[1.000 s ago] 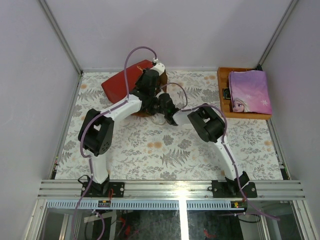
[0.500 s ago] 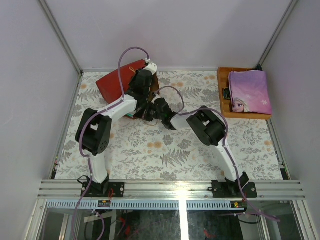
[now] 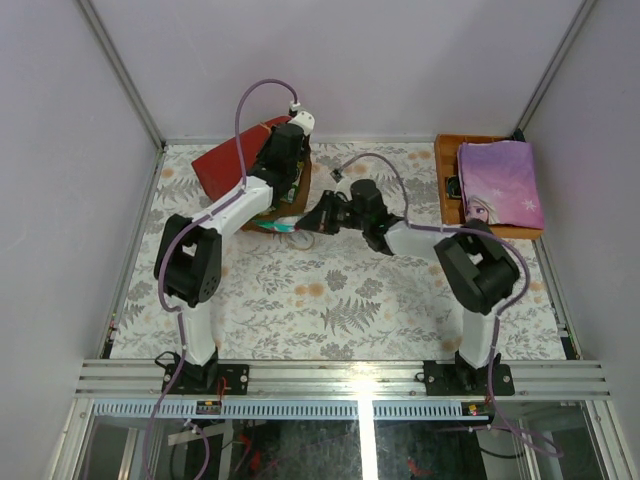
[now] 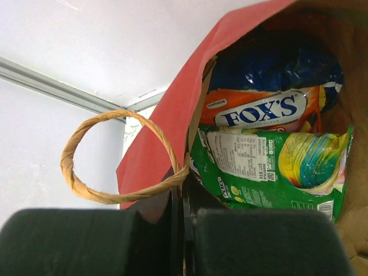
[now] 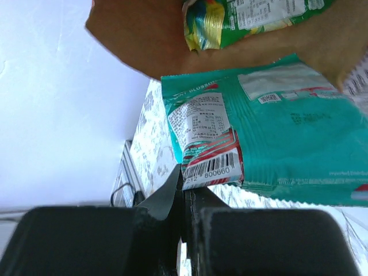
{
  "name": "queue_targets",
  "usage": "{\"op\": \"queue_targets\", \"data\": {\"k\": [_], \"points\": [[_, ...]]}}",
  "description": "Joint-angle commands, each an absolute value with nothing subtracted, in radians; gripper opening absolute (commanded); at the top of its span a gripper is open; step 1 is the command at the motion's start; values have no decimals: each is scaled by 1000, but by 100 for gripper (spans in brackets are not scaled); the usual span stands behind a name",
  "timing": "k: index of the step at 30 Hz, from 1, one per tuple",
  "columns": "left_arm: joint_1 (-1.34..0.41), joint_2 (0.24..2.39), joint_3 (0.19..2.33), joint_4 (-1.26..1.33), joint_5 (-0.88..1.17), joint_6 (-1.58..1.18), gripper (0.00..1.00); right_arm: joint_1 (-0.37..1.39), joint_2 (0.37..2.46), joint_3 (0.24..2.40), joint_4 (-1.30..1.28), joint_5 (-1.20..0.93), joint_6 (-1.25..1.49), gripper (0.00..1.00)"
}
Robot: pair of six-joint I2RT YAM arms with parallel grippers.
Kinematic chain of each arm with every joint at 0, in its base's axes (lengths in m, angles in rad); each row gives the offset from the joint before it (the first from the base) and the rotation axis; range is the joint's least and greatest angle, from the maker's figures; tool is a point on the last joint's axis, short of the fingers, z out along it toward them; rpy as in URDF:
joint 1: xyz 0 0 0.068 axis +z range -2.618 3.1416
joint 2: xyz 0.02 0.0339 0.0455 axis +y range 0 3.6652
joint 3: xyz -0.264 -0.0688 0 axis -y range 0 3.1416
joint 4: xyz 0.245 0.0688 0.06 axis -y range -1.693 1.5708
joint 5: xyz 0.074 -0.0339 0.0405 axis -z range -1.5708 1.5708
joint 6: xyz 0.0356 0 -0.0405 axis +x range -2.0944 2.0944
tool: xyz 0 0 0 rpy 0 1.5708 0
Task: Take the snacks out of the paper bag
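The red paper bag point(image 3: 228, 166) lies on its side at the back left, mouth facing right. My left gripper point(image 3: 291, 186) is shut on the bag's mouth edge point(image 4: 185, 172), beside the twisted paper handle point(image 4: 75, 178). Inside the bag I see a green packet point(image 4: 276, 167), an orange Fox's packet point(image 4: 259, 110) and a larger blue bag point(image 4: 282, 63). My right gripper point(image 3: 312, 220) is shut on a corner of a teal packet point(image 5: 282, 144), which lies just outside the bag mouth point(image 3: 282, 226). The brown kraft inside point(image 5: 144, 40) and the green packet point(image 5: 247, 14) show above it.
An orange-brown wooden tray point(image 3: 447, 190) stands at the back right with a purple princess book point(image 3: 498, 185) on it. The table has a floral cloth point(image 3: 340, 300). Walls close in on the left, back and right.
My right arm has swung back to the right, drawing the teal packet out of the bag mouth. My left gripper has shifted slightly while holding the bag's edge.
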State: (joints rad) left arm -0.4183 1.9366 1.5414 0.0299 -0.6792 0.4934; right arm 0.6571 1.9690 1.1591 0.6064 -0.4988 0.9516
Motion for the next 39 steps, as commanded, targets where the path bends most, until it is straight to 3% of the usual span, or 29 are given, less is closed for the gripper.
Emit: {"op": "queue_targets", "data": {"k": [1,5,8,17,23,25,27,29,30,33,36,38,39], "points": [[-420,1935,1609,-49,-650,476,0,565,1769,1020,623,-674,876,0],[-424,1918,1610,-115,-638,480,0,436,1607,926,493,-683,771,0],[-425,1910,1631,-227,-573,458,0,371,1553,990,307,-548,652,0],[-423,1892,1700,-374,-504,417,0,256,1729,1289,273,-298,613,0],[-422,1864,1683,-396,-491,426,0,261,1755,1192,324,-141,556,0],[-422,1862,1688,-434,-461,428,0,288,1775,1136,315,-131,545,16],[-422,1850,1672,-457,-438,429,3,324,1794,1086,308,-155,547,54],[-419,1832,1640,-459,-431,423,12,363,1791,1039,303,-173,563,77],[-417,1822,1622,-458,-427,416,14,376,1779,1017,311,-177,576,83],[-414,1790,1578,-459,-415,401,15,382,1693,968,371,-182,622,93],[-413,1754,1538,-459,-411,389,20,379,1606,1026,310,-139,600,94],[-412,1721,1501,-454,-403,383,32,373,1578,1078,267,-149,602,94],[-412,1705,1484,-451,-395,378,44,369,1573,1097,253,-163,610,94]]}}
